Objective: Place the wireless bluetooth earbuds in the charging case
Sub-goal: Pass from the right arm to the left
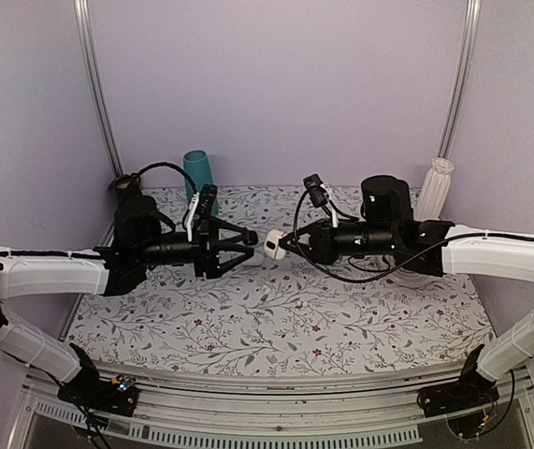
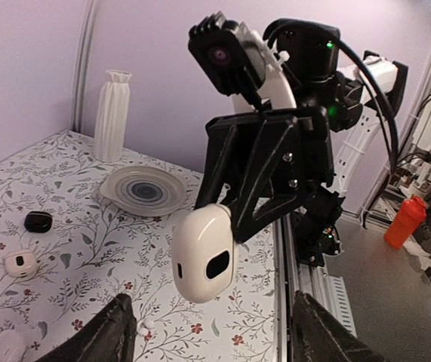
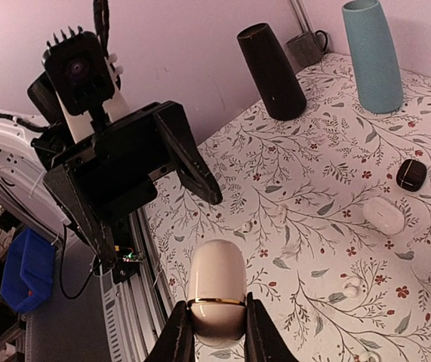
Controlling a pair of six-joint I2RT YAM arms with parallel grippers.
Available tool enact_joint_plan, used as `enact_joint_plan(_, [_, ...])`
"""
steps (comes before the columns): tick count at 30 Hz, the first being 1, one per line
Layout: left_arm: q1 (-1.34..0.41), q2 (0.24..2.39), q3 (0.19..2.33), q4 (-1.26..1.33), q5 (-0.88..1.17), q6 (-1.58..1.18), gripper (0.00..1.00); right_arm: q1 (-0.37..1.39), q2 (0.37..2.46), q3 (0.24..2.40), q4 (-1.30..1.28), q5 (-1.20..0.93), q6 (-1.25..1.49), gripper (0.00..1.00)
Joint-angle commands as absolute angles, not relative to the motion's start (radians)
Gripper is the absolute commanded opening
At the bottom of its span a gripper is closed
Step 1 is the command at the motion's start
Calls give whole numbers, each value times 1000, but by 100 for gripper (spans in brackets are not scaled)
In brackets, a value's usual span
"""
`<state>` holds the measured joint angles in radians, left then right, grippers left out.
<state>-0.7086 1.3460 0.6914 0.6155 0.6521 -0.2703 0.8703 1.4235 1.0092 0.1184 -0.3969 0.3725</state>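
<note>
White and glossy, the charging case [image 3: 217,290] is clamped above the bench [image 3: 328,173] by the right fingers [image 3: 177,339], while the left fingers [image 3: 189,158] are spread, empty, facing it.

charging case [image 1: 272,243] in right pincer [image 1: 285,245], left pincer [image 1: 251,245] open

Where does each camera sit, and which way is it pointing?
Top: above and behind the robot, looking down on the table; left arm and right arm show.
Left wrist: on the left arm, facing the right gripper holding the case; own fingertips at bottom.
Right wrist: on the right arm, facing the open left gripper; own fingers grip the case.
Shared: all show the case.
</note>
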Motion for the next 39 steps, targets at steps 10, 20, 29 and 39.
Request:
enact_joint_plan(10, [-681,1444,821,616,1044,-422,60,870,1407,1127,-25,-611,185,3])
enact_joint_plan(20, [-703,1463,867,557,1057,-391,51,880,1429,1187,-97,-664,132,3])
enact_joint_plan(29, [-727,1474,889,510,1050,-367,41,885,1458,1240,-149,-667,106,3])
enact_joint_plan(39, [-735,1498,917,493,1049,-368,33,888,1491,1271,-188,-647,91,3])
